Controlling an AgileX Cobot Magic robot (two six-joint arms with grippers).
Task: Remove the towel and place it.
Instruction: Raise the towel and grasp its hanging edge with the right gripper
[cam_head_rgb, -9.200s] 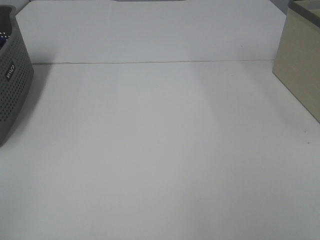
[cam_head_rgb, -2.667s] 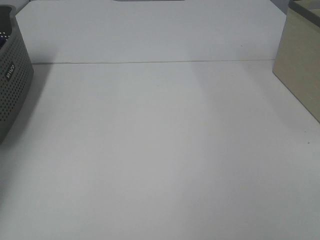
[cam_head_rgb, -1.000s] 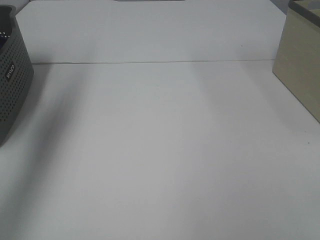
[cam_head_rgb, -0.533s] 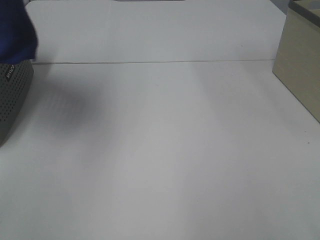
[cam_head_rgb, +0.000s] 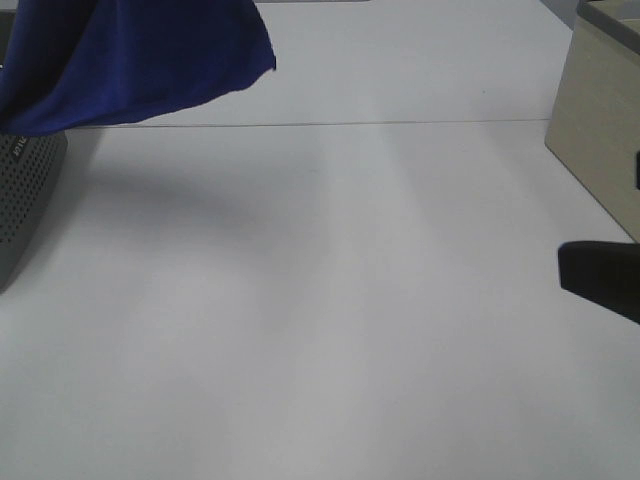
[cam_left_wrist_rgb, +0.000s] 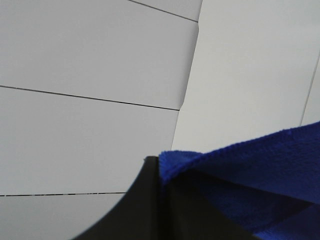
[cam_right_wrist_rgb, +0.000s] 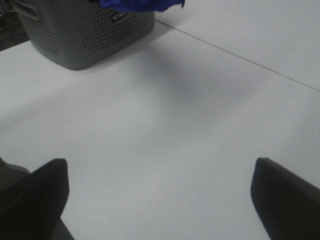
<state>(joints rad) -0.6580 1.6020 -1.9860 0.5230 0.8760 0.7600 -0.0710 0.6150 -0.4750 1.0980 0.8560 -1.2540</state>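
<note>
One towel (cam_head_rgb: 140, 60) is held aloft over the grey basket (cam_head_rgb: 25, 190), its edge clamped in the left gripper (cam_left_wrist_rgb: 161, 172). It should be carried well clear of it, then lowered flat onto the table (cam_head_rgb: 320, 330). The right gripper (cam_right_wrist_rgb: 160, 200) is spread apart, empty.

White table (cam_head_rgb: 330, 300) with thin seam, grey perforated basket (cam_head_rgb: 25, 190) left, beige box (cam_head_rgb: 600, 130) right
</note>
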